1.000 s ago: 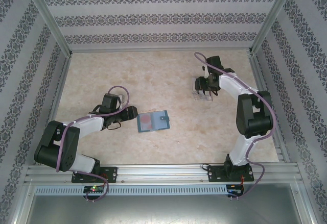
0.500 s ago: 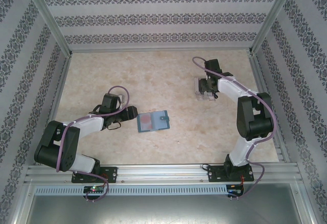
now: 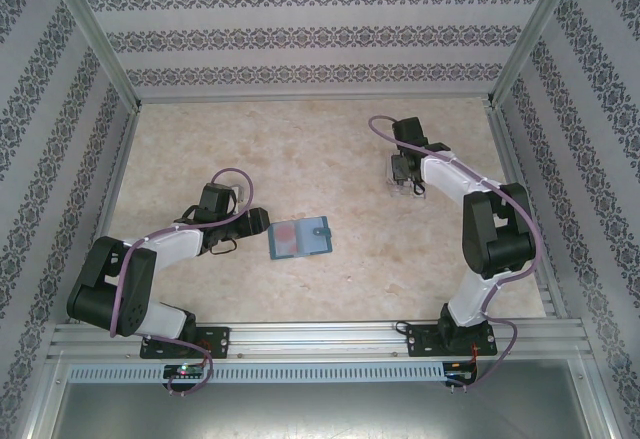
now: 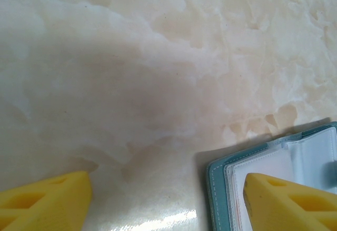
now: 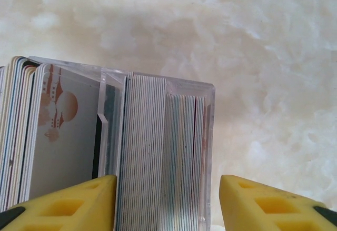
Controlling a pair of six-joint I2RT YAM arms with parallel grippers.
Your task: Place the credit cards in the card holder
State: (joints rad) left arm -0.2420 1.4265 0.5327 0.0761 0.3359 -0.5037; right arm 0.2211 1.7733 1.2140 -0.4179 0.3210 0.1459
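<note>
The counter (image 3: pixel 330 139) is a pale beige, marble-patterned sheet, glossy enough to catch a streak of light near the left wrist camera. Three walls (image 3: pixel 300 34) close it in, papered pale grey with dark ornamental bands. Aluminium posts (image 3: pixel 95 44) rise at the far corners, and an aluminium rail (image 3: pixel 320 337) along the near edge carries both arm bases.

The card holder (image 3: pixel 300 238) lies open and flat a little left of the middle, nearer the near edge, with a red card (image 3: pixel 285 240) on its left leaf. The left end effector (image 4: pixel 166 204) sits at its left side with the jaws spread wide and nothing between them but bare counter and the holder's left edge. One yellow finger (image 4: pixel 289 204) overlaps the teal edge; whether it touches cannot be told.

Toward the far right corner stands a clear stand (image 5: pixel 210 136) packed with credit cards (image 5: pixel 152 152) on edge. The right end effector (image 5: pixel 168 204) straddles its right-hand compartment, jaws apart, with a gap between one finger and the stand's wall, so it grips nothing.
</note>
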